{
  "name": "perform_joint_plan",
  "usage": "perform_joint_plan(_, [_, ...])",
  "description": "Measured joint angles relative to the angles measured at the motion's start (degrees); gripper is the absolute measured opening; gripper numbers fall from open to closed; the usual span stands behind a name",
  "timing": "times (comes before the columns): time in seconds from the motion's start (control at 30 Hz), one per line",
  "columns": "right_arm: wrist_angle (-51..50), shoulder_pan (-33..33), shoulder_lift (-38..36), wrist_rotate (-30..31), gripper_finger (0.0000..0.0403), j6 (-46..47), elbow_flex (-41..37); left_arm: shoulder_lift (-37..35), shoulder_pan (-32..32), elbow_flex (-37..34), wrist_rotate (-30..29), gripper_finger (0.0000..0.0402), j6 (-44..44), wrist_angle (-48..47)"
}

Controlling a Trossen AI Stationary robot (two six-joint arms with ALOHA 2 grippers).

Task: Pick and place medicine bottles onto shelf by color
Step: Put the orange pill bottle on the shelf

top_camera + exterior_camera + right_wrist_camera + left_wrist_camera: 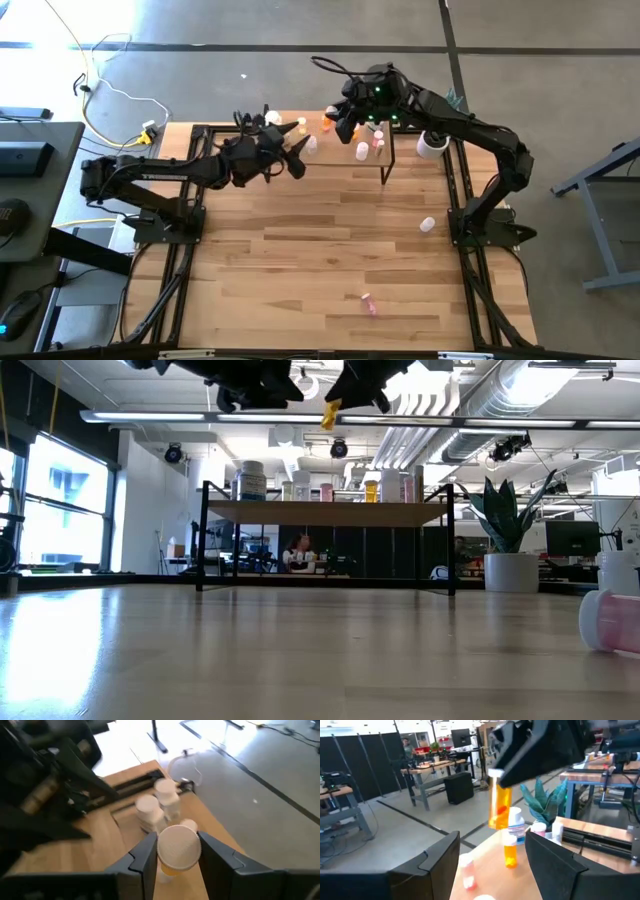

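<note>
— Above the shelf (345,150), who has the orange bottle (176,851)?
— Right gripper (175,857), clamped on it. Left gripper (492,860) hangs just beside, fingers apart, holding nothing.

Open-plan lab or workshop space. Bare grey concrete floor (250,40) around the light-wood plank surface (320,250) on a black metal frame. Exposed white ceiling ducts (470,400) and strip lights overhead. Workbenches (435,767) with monitors in the background, black partition panels (350,765), big windows (60,510), potted green snake plant (505,525), a seated person (298,552) far back.
</note>
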Motion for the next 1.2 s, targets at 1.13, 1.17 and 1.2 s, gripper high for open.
perform_joint_plan(1.13, [-7.43, 1.21, 12.41, 9.44, 0.0113, 6.82, 0.02, -7.58, 12.25, 0.02, 22.57, 0.0214, 0.19, -10.47])
perform_joint_plan(1.17, [-7.76, 1.22, 12.53, 9.69, 0.0113, 6.85, 0.02, -7.58, 12.52, 0.02, 23.12, 0.0214, 0.19, -10.47])
perform_joint_plan(1.2, [-8.58, 1.22, 12.64, 9.9, 0.0113, 6.77, 0.0, -7.58, 12.78, 0.02, 23.63, 0.0214, 0.19, -10.47])
